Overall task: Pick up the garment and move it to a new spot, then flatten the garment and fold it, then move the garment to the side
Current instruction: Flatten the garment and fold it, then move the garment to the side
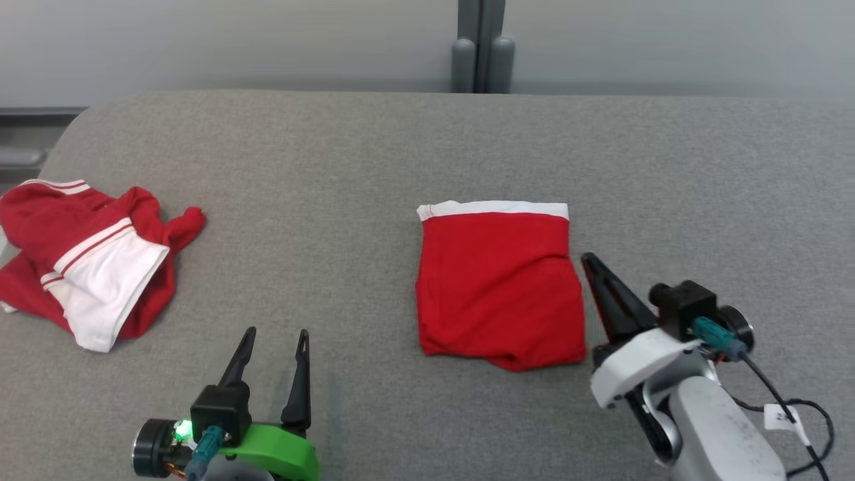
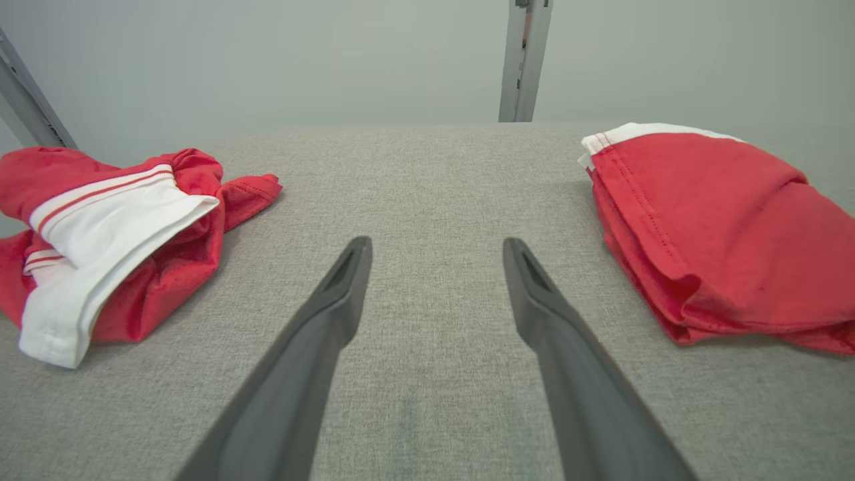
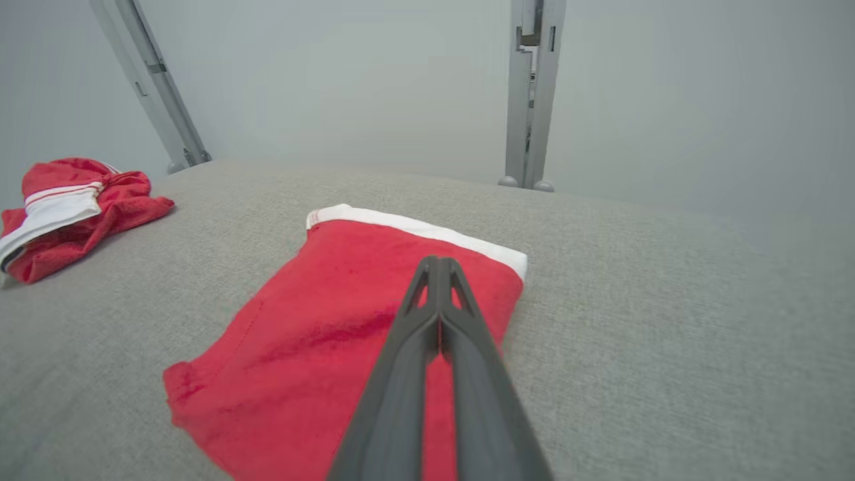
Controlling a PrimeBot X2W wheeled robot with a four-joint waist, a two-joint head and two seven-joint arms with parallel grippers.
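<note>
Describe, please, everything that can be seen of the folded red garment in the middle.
The folded red garment looks like soft knit cotton, folded into a rough rectangle of several layers, with a white waistband along its far edge. Light creases cross its top. It lies flat on the grey fabric surface. The shut right end effector points at its right edge; contact cannot be told.

The folded garment [image 1: 497, 287] lies on the surface [image 1: 334, 167]. Well to its left lies a crumpled garment [image 1: 87, 260]. My right tool [image 1: 588, 259] sits just beside the folded garment's right edge; my left tool [image 1: 277, 332] is nearer me, to its left.
</note>
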